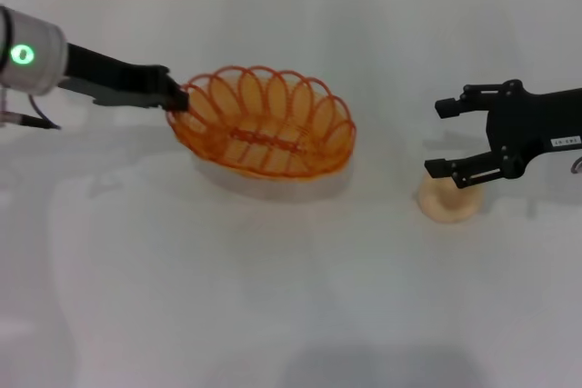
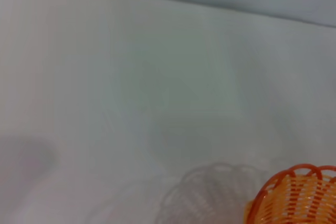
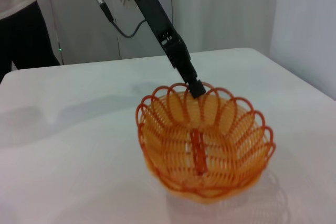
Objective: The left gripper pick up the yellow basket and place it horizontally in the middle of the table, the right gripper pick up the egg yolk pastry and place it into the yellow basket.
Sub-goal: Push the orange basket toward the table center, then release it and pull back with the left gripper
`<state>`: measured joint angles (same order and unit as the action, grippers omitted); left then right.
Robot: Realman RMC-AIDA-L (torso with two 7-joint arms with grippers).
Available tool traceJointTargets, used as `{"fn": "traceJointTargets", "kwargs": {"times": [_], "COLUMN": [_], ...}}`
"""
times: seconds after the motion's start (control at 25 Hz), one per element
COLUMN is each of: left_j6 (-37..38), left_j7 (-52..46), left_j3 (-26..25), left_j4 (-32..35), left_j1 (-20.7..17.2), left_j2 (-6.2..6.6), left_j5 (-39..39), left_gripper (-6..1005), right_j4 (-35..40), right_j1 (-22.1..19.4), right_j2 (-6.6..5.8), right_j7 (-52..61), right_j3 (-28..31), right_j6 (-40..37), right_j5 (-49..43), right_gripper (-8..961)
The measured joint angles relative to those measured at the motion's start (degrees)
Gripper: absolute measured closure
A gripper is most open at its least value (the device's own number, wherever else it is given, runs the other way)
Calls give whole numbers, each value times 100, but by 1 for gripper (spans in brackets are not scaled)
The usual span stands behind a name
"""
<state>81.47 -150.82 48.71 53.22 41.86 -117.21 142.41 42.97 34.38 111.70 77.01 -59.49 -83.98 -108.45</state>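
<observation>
Your left gripper (image 1: 177, 97), the black two-fingered claw on the arm with the green ring light, is pinched on the left end of the yellow basket (image 1: 264, 123), an oval orange-amber wire basket with a looped scalloped rim; its shadow suggests it hangs just above the plain white table (image 1: 273, 297), long axis running left to right, slightly left of centre. Your right gripper (image 1: 459, 138), the labelled black claw, stands spread directly over the egg yolk pastry (image 1: 448, 199), a small pale cream domed bun lying on the table well right of the basket. The pastry's trip will run leftward, and the right arm is much the nearer
</observation>
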Motion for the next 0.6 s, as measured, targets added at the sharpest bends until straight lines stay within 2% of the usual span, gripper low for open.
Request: {"fn": "traceJointTargets", "kwargs": {"times": [0.28, 0.44, 0.6], "left_j6": [-146, -243, -413], "left_j7": [-1106, -1717, -2009], "left_j3": [740, 1418, 1749], "left_j4": [31, 50, 68], "left_j1": [32, 0, -50], "left_j2": [-176, -207, -220], "left_j5": [-59, -210, -310], "left_gripper": [938, 938, 938], "right_j4": [161, 282, 345], "right_j1": [-117, -209, -289], "right_j2": [9, 11, 13], "right_j7": [-9, -9, -9], "right_j3": [0, -1, -1], "right_j6": [5, -16, -20], "right_j5": [0, -1, -1], "right_gripper": [113, 114, 115]}}
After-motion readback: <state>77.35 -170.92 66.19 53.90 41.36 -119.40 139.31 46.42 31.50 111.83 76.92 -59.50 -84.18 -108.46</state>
